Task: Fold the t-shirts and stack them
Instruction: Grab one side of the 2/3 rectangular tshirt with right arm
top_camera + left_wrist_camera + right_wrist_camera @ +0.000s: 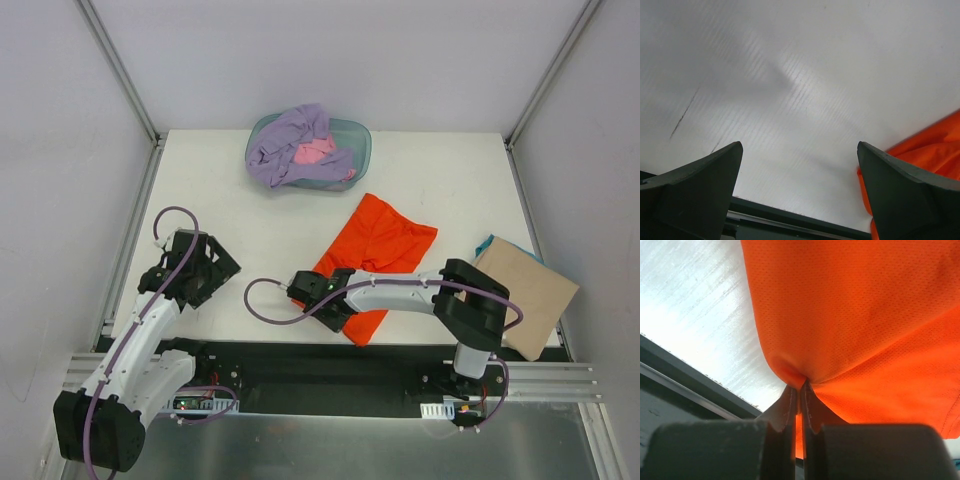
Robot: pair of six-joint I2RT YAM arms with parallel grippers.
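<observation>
Right gripper [799, 390] clenched on orange-red t-shirt [865, 315] corner; cloth fans ahead of tips. Left gripper [800, 187] released, holds nothing. Judgement: carry corner low, straight across; keep pinch tight.

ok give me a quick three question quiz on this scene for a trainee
1. True or false: the right gripper is shut on an edge of the orange t-shirt.
2. Where are the lavender t-shirt and the pink t-shirt? A) bunched in the teal tub; B) folded in a stack; C) draped over an arm.
3. Fill in: the left gripper is ____ and holds nothing.

Key: 1 true; 2 A; 3 open.
</observation>
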